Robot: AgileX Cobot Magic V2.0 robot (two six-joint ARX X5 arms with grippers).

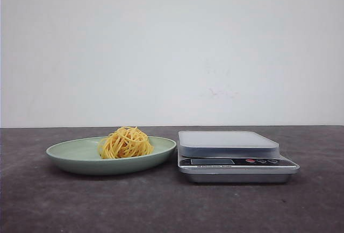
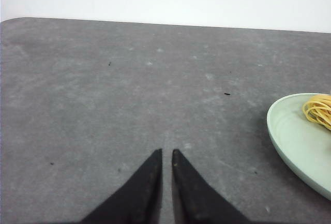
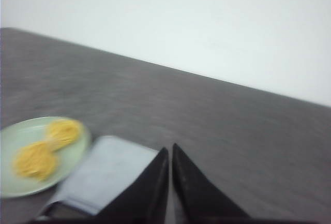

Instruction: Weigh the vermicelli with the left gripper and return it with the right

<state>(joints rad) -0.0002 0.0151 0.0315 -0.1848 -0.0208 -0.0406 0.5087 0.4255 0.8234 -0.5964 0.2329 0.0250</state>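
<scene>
1. Vermicelli point(image 1: 126, 143), a rounded nest of thin yellow strands, sits on a pale green plate point(image 1: 70, 152) on the left half of the dark grey worktop point(image 1: 161, 206) in the front view.
2. Just to the right of the plate stands a silver kitchen scale point(image 1: 231, 155) with a flat, pale weighing platform and a dark control strip along its front edge. Plate and scale sit close together; whether they touch cannot be told.
3. Neither arm appears in the front view; a plain white wall fills the background.
4. In the left wrist view, the left gripper point(image 2: 166, 154) hangs above bare worktop, its two black pointed fingers point(image 2: 142, 188) nearly together with only a thin slit between the tips. It holds nothing and touches nothing.
5. The plate's rim point(image 2: 289, 131) and a few yellow strands point(image 2: 319, 109) show at one edge of that view, apart from the fingers.
6. The right wrist view is blurred. The right gripper point(image 3: 170, 154) likewise has its fingers drawn almost together, empty, with the scale's platform point(image 3: 103, 175) beside its fingers and the plate point(image 3: 15, 146) beyond.
7. In that blurred view two yellow clumps point(image 3: 35, 160) seem to lie on the plate; the blur keeps this uncertain.
</scene>
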